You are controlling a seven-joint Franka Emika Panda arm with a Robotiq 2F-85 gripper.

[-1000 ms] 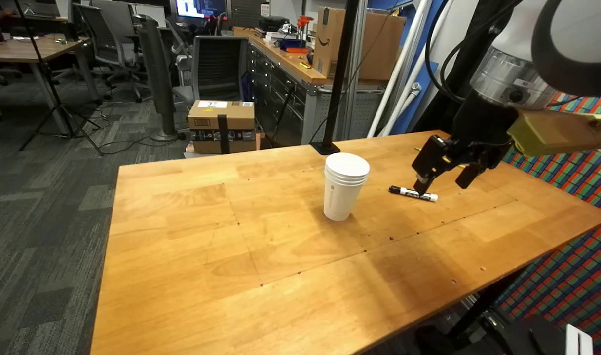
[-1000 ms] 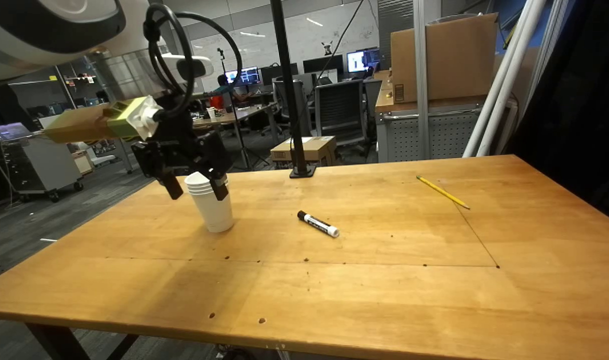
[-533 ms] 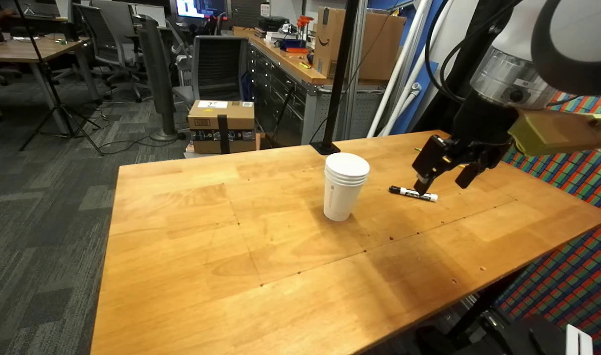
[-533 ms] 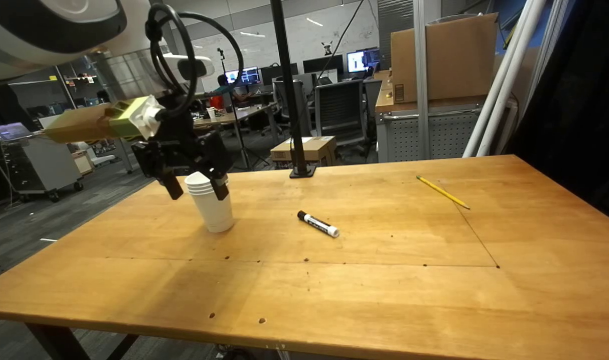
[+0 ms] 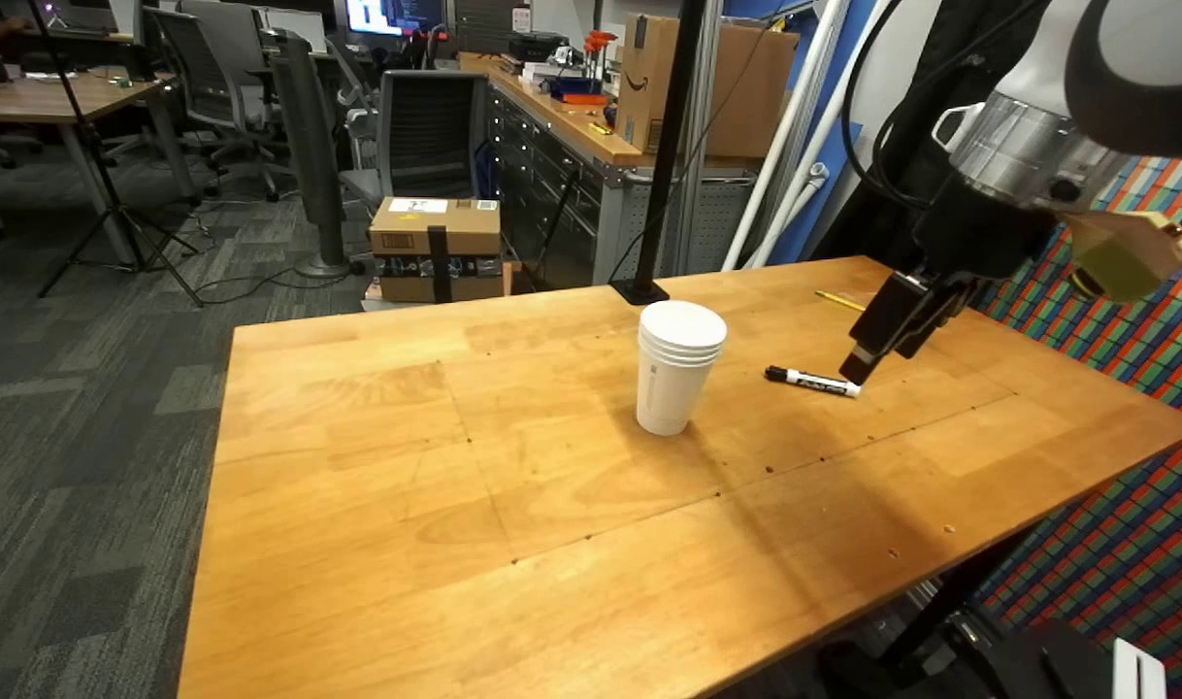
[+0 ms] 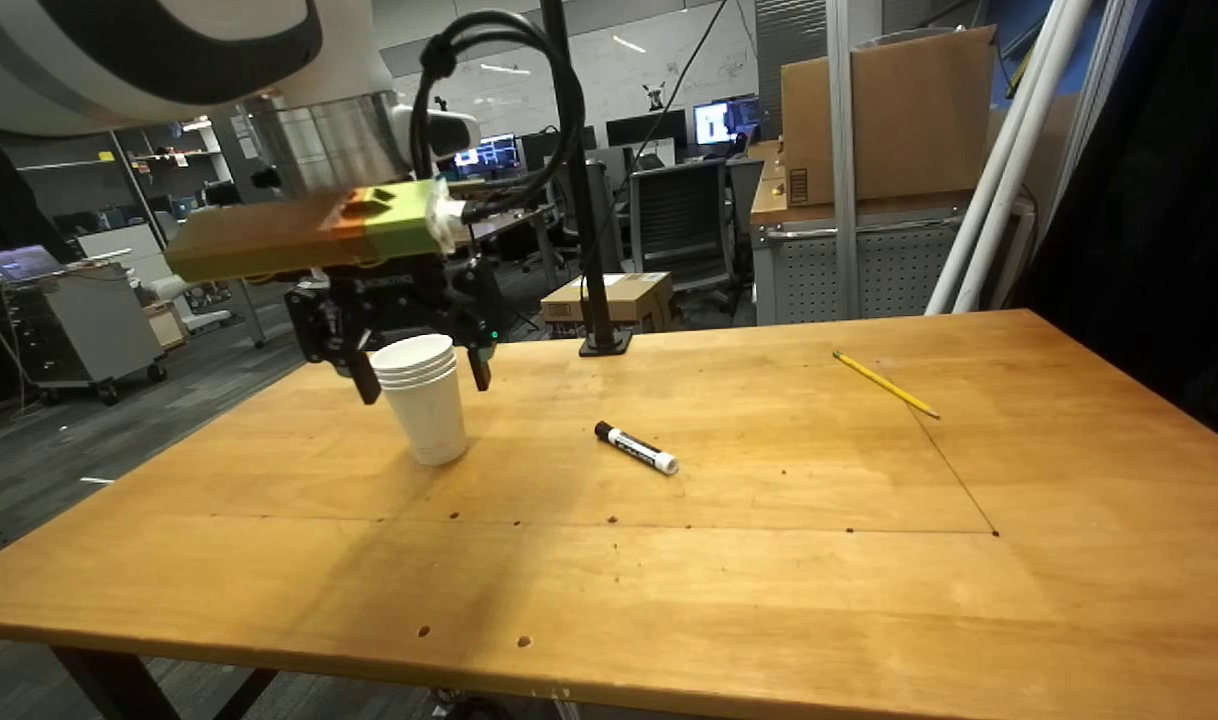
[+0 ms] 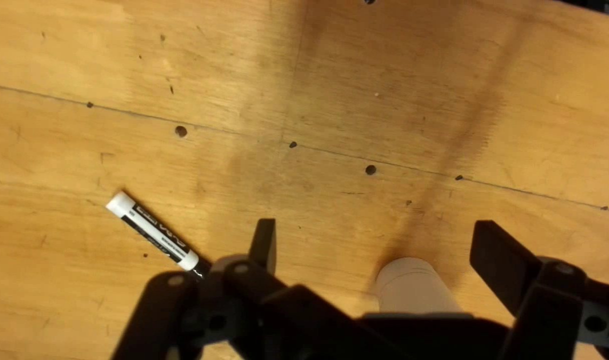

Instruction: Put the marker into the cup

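The marker (image 5: 814, 382), white and black with a black cap, lies flat on the table; it shows in an exterior view (image 6: 637, 448) and at the left in the wrist view (image 7: 154, 232), its cap partly hidden by a finger. The cup (image 5: 678, 379), a stack of nested white paper cups, stands upright beside it, also in an exterior view (image 6: 429, 415); in the wrist view (image 7: 414, 287) only its lower part shows. My gripper (image 5: 882, 359) is open and empty above the table, in an exterior view (image 6: 424, 388) and the wrist view (image 7: 374, 235), touching neither.
A yellow pencil (image 6: 884, 383) lies on the wooden table (image 6: 729, 580) beyond the marker. A black pole (image 6: 579, 200) stands on a base at the table's back edge. Cardboard boxes (image 5: 436, 238) and chairs are behind the table.
My gripper has turned about its vertical axis and shifted a little to the right in both exterior views, staying open. The marker and the cup have not moved.
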